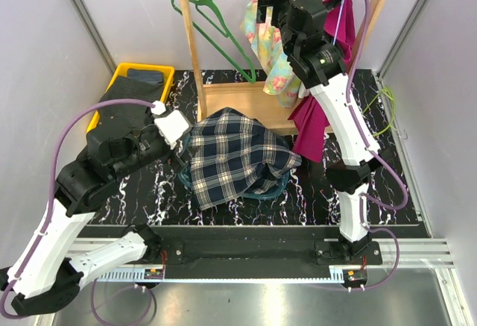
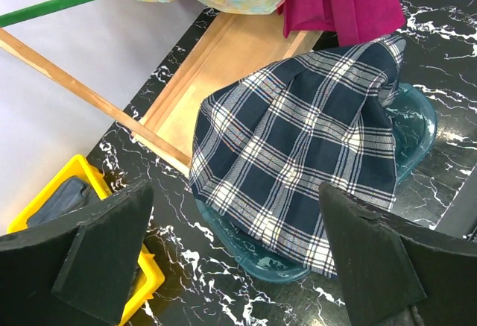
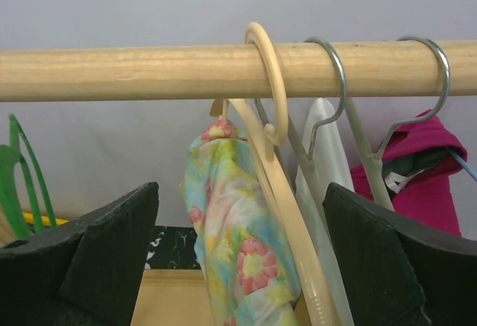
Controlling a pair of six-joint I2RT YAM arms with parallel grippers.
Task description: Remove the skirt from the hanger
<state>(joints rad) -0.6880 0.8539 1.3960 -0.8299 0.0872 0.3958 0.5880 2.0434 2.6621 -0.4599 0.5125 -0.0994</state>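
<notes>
A dark blue plaid skirt (image 1: 235,154) lies crumpled over a teal basin (image 1: 277,189), off any hanger; it also shows in the left wrist view (image 2: 298,147). My left gripper (image 1: 181,147) is open and empty just left of it, the jaws (image 2: 238,266) wide above the basin rim (image 2: 261,255). A floral garment (image 1: 272,50) hangs on a cream hanger (image 3: 272,162) from the wooden rail (image 3: 149,69). My right gripper (image 1: 268,5) is open and empty up at the rail, its jaws (image 3: 242,259) on either side of the floral garment (image 3: 238,221) without touching it.
A magenta garment (image 1: 313,121) hangs to the right on a metal-hooked hanger (image 3: 428,169). An empty green hanger (image 1: 216,24) hangs at the rail's left. The rack's wooden base (image 1: 231,98) lies behind the basin. A yellow bin (image 1: 127,80) with dark cloth stands at the back left.
</notes>
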